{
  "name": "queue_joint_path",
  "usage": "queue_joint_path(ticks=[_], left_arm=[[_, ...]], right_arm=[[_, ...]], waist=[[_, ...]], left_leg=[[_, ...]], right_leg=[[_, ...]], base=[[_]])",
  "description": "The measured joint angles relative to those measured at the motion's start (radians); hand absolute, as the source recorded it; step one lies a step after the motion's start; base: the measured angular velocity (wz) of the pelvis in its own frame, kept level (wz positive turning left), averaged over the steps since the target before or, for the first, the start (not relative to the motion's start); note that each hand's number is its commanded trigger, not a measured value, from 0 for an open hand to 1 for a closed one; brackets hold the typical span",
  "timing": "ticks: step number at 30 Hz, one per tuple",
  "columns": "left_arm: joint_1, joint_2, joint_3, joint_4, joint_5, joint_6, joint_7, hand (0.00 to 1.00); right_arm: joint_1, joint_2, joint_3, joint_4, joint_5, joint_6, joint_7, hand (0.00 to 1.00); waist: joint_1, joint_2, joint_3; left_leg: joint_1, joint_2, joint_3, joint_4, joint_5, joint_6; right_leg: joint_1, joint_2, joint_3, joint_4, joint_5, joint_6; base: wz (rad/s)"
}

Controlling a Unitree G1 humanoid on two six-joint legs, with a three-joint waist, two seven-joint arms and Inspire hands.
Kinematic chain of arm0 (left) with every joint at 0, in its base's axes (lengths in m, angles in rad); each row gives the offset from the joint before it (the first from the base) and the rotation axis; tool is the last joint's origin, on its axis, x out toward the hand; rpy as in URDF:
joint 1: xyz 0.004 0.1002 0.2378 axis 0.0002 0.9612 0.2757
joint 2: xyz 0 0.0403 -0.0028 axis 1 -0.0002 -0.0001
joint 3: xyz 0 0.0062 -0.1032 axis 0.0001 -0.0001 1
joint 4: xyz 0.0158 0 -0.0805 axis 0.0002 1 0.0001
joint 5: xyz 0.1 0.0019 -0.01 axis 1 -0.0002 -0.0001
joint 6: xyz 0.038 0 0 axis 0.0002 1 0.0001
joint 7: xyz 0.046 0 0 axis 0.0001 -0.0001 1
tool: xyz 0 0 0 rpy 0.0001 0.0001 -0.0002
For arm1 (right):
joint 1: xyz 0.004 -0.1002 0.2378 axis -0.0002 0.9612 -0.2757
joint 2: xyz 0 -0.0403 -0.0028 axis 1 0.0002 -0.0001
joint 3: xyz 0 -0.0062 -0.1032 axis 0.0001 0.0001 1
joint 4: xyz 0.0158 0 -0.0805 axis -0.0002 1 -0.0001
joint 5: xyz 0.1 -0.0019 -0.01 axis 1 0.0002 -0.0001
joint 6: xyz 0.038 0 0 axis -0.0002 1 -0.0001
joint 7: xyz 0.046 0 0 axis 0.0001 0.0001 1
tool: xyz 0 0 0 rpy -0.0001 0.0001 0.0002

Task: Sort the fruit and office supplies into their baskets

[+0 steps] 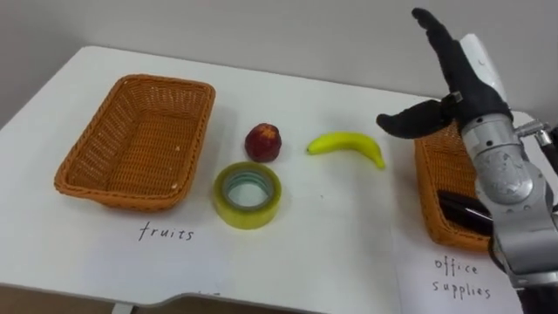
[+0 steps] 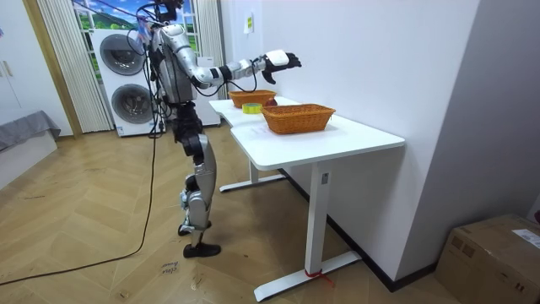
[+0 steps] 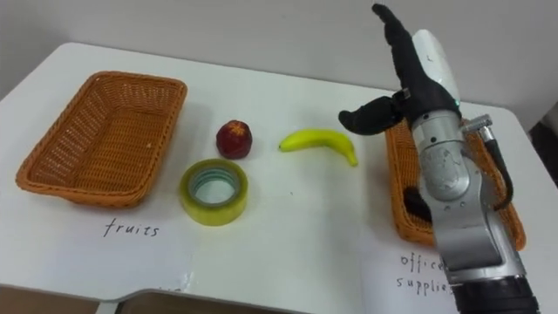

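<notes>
A red apple (image 1: 263,142), a yellow banana (image 1: 347,146) and a yellow roll of tape (image 1: 248,194) lie on the white table (image 1: 331,235) between two wicker baskets. The fruits basket (image 1: 135,139) at the left holds nothing. The office supplies basket (image 1: 427,187) at the right has a dark item (image 1: 458,208) in it, partly behind my forearm. My right hand (image 1: 455,78) is raised above that basket's far left corner, open, fingers stretched forward about level and thumb pointing toward the banana, holding nothing. In the room view this hand (image 2: 283,60) reaches out over the table.
Handwritten labels lie in front of each basket: a fruits label (image 1: 166,233) and an office supplies sheet (image 1: 458,277). A wall runs close behind the table. The table's front edge (image 1: 261,305) is near the tape. I stand at the table's long side.
</notes>
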Motion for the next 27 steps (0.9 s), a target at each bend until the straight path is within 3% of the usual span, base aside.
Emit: queue_joint_path(ticks=[15,22,27], left_arm=[[-0.011,0.001,-0.025,0.002,0.021,0.027,-0.025,0.00],[-0.014,0.003,-0.035,-0.020,0.020,0.037,-0.030,0.00],[-0.017,0.009,-0.057,-0.020,0.021,0.042,-0.030,0.00]], right_arm=[[-0.004,0.011,0.073,-0.007,-0.015,0.023,0.075,0.00],[-0.005,0.011,0.110,-0.007,-0.015,0.034,0.113,0.00],[-0.012,0.011,0.173,-0.005,-0.015,0.047,0.133,0.00]], waist=[[0.027,-0.028,0.0017],[0.065,-0.046,0.0091],[0.087,-0.048,0.0080]], left_leg=[[-0.054,-0.014,-0.038,0.003,0.011,0.005],[-0.069,-0.016,-0.050,0.005,0.012,0.006],[-0.075,-0.016,-0.064,0.012,0.012,0.006]], right_leg=[[-0.032,-0.007,-0.043,0.003,0.000,0.000],[-0.038,-0.008,-0.060,-0.001,0.000,0.000],[-0.041,-0.009,-0.064,-0.001,0.000,0.000]], base=[[0.08],[0.07],[0.06]])
